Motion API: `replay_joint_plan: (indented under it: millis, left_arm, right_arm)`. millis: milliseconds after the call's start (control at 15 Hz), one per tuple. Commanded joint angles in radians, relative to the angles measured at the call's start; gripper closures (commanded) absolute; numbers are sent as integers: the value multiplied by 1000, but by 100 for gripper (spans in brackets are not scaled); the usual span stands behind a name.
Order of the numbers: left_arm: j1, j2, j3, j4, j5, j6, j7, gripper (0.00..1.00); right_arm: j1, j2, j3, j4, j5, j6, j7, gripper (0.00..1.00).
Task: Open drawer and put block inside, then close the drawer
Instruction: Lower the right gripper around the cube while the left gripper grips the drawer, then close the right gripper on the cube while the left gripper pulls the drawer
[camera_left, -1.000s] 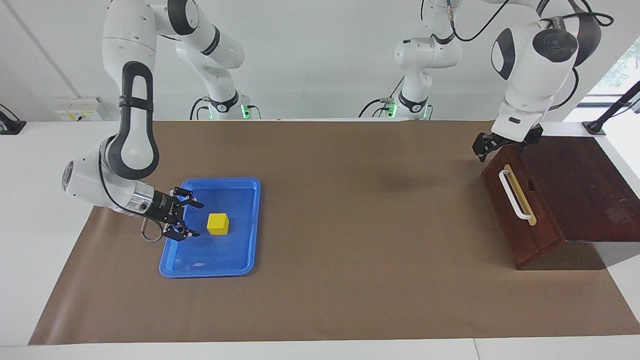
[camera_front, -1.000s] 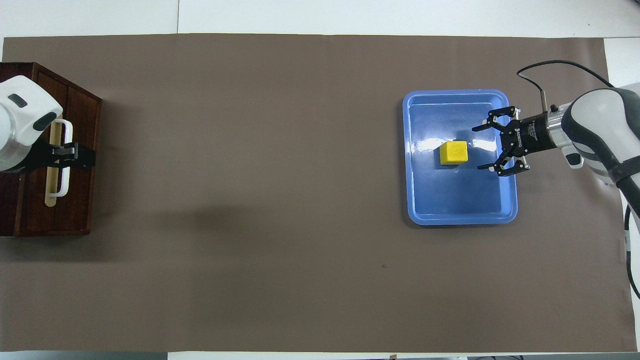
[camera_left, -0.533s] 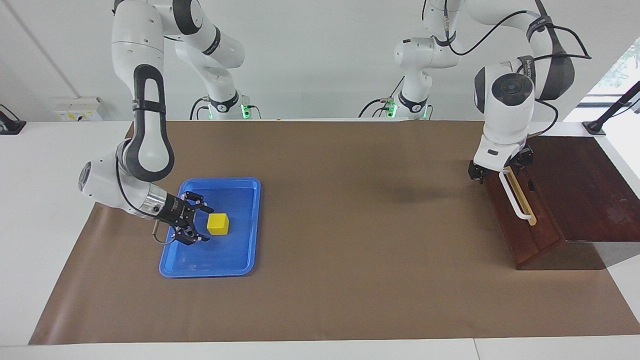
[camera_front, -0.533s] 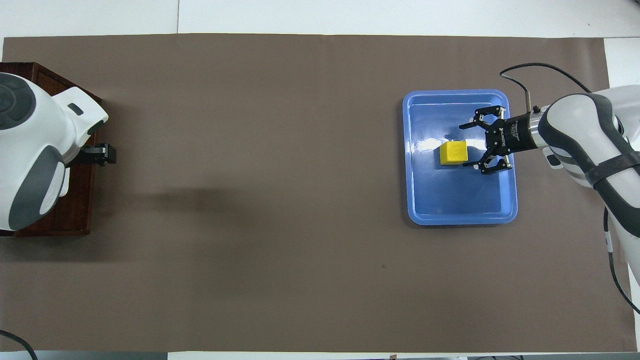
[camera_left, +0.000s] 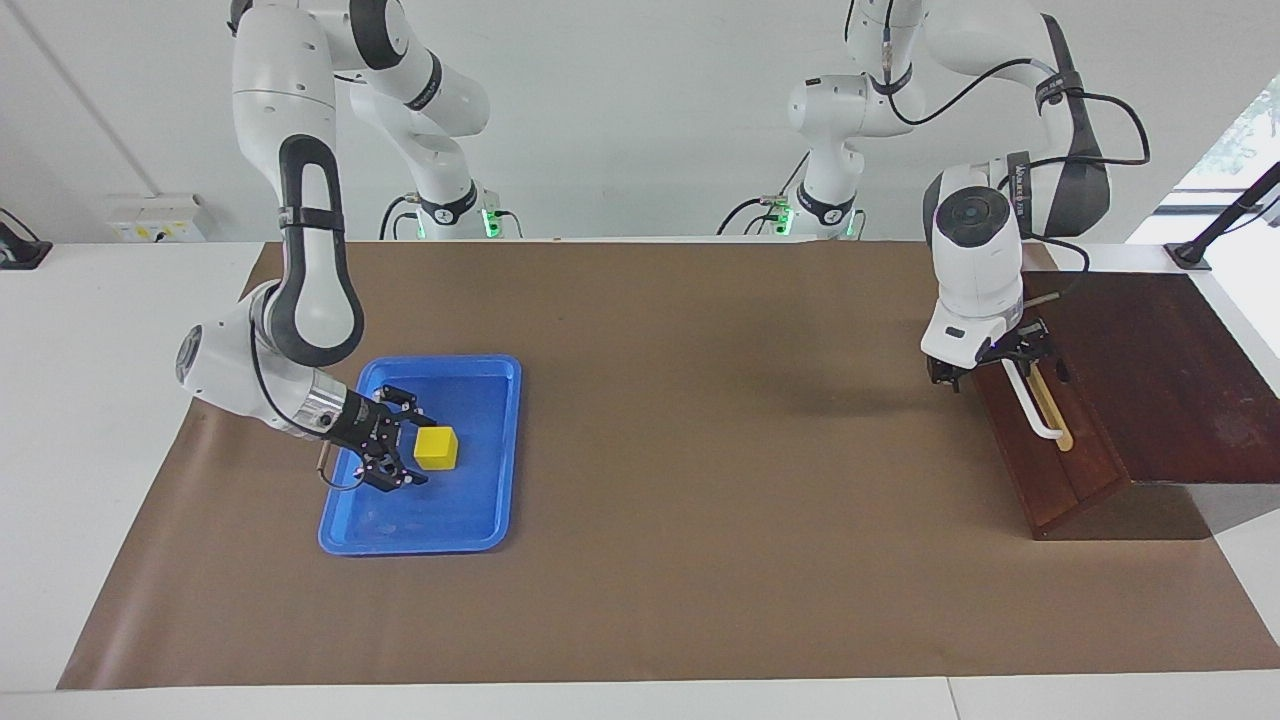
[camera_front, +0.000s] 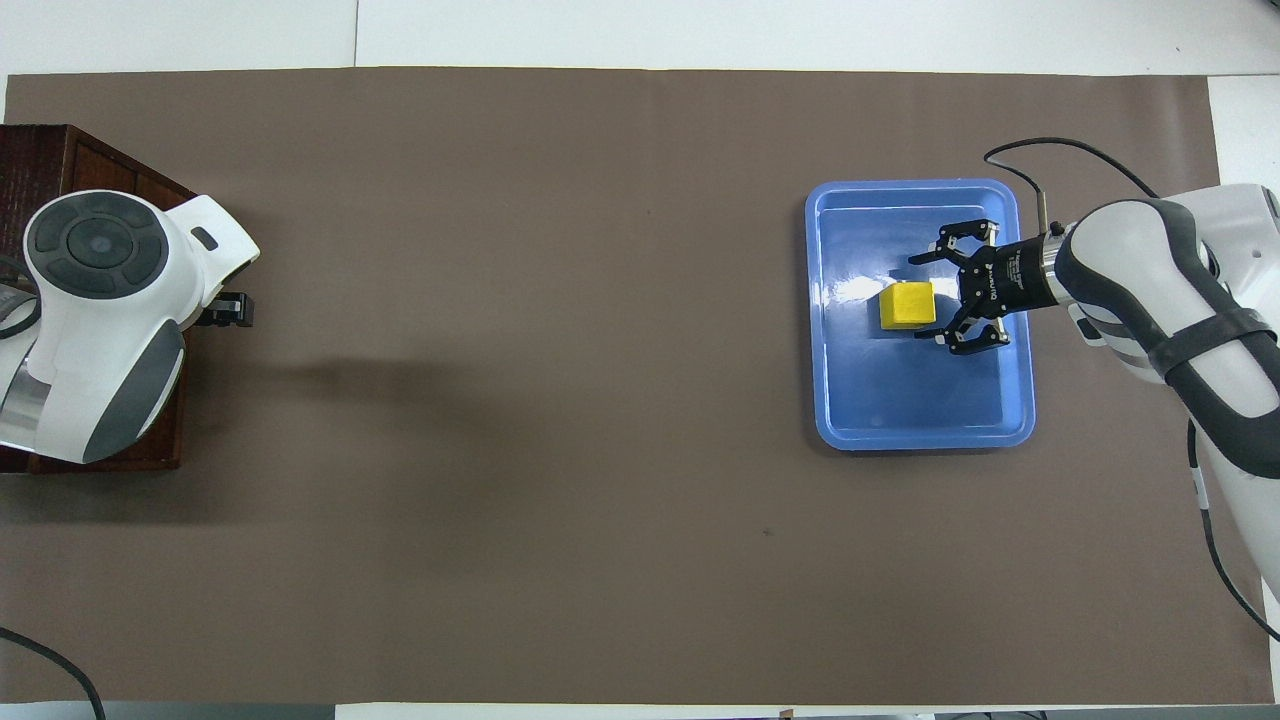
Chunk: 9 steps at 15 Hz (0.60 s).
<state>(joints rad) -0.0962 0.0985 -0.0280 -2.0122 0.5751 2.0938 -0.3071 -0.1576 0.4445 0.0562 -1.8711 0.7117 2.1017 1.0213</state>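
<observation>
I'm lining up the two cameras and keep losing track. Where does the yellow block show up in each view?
Facing view: the block lies in the blue tray, lower in the picture on the side of the right arm, whose open pincer is beside it.
Overhead view: the block lies in the same tray, at the picture's opposite side.
Shared landmark: the blue tray.

Yellow block (camera_front: 907, 305) in blue tray (camera_front: 920, 432) on brown mat (camera_front: 600, 400). Right gripper (camera_front: 930, 297) low over tray, fingers spread, tips flanking the block. Left gripper (camera_front: 228, 311) at cabinet (camera_front: 60, 160) front, mostly hidden under its arm.
</observation>
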Motion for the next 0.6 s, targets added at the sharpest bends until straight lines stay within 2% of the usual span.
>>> replay_joint_plan:
  millis: [0,133,533]
  left_arm:
    - [12,41,5,-17,81,74,-10,0]
    - [12,79,5,1,136,72,-7,0]
    - [35,82,3,0,134,116,-21,0]
  right_arm:
    - [-2,-13,4,-39,35,31,-40,0]
    - [-2,-15,4,-45,35,34,-40,0]
    - [-3,-18,4,-63,38,41,-50,0]
